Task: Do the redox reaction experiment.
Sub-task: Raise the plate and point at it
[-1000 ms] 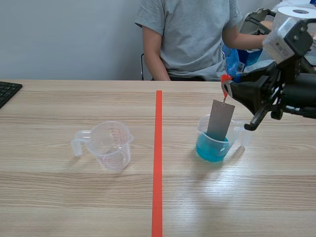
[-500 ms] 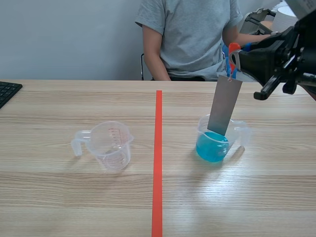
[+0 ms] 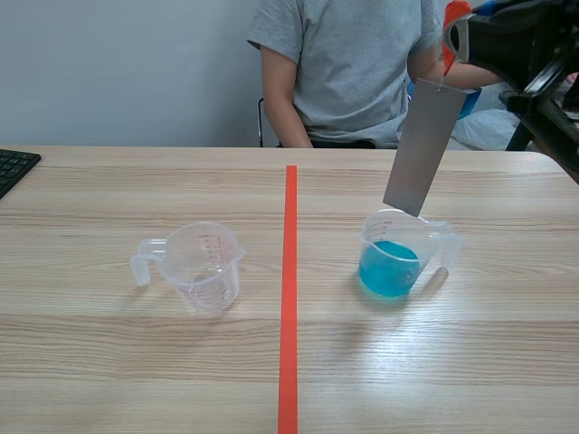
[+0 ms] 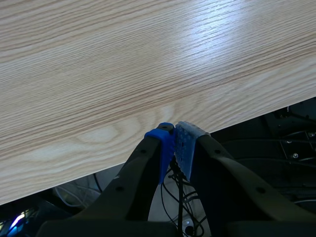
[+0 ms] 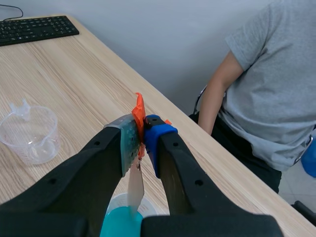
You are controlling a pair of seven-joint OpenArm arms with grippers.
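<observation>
Above the right-hand cup of blue liquid, the right gripper, clamped on the orange clip, has lifted the metal plate out of the liquid. The dipping step is probably complete.

**benchtop_bob:** Can anyone read the scale on the empty measuring cup?

**pipette_pat:** Nope, the print's too small. The keyboard is chopped off at the scene's edge, and the person is cut off above the shoulders. From the right wrist, the right gripper covers most of the blue-liquid cup, and the orange clip plainly pokes out.
</observation>
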